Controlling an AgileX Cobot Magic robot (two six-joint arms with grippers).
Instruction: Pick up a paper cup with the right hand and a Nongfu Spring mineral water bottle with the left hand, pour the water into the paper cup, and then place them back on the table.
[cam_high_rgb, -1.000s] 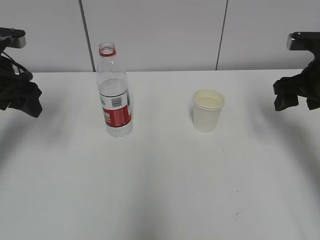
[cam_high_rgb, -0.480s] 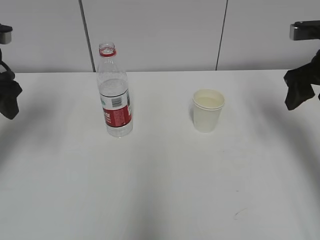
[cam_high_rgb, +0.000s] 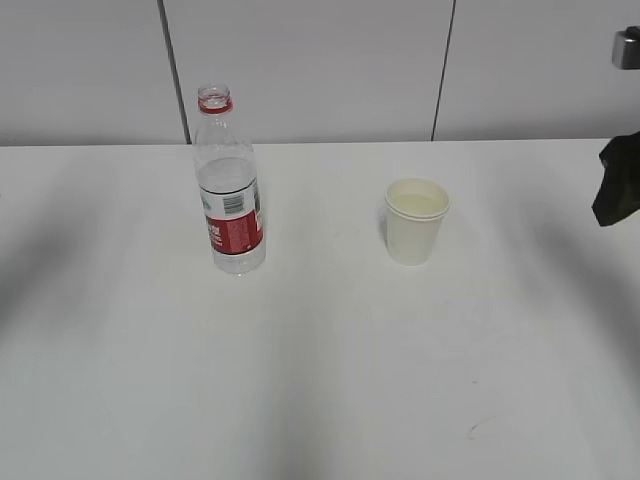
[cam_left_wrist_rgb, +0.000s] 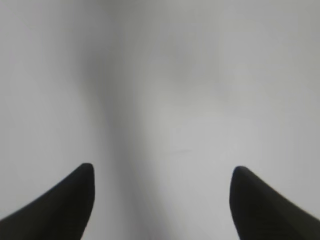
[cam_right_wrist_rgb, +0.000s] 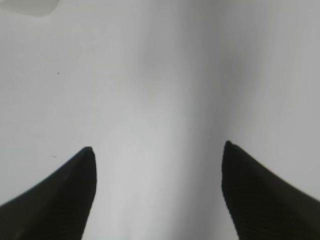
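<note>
The Nongfu Spring mineral water bottle (cam_high_rgb: 230, 185) stands upright and uncapped on the white table (cam_high_rgb: 320, 380), left of centre. The paper cup (cam_high_rgb: 416, 220) stands upright to its right, with pale liquid showing inside. My right gripper (cam_high_rgb: 618, 190) shows only as a black part at the far right edge of the exterior view, well away from the cup. In its wrist view the right gripper (cam_right_wrist_rgb: 157, 150) is open and empty over bare table. My left gripper is out of the exterior view. In its wrist view the left gripper (cam_left_wrist_rgb: 162, 172) is open and empty over bare table.
A grey panelled wall (cam_high_rgb: 320, 70) with two vertical seams rises behind the table's far edge. A faint mark (cam_high_rgb: 478, 428) lies on the tabletop near the front right. A pale shape (cam_right_wrist_rgb: 30, 6) sits at the top left corner of the right wrist view.
Both arms have drawn outward. The left arm has left the exterior view at the left edge; the right arm has moved further right, mostly out of frame. Bottle and cup have not moved.
</note>
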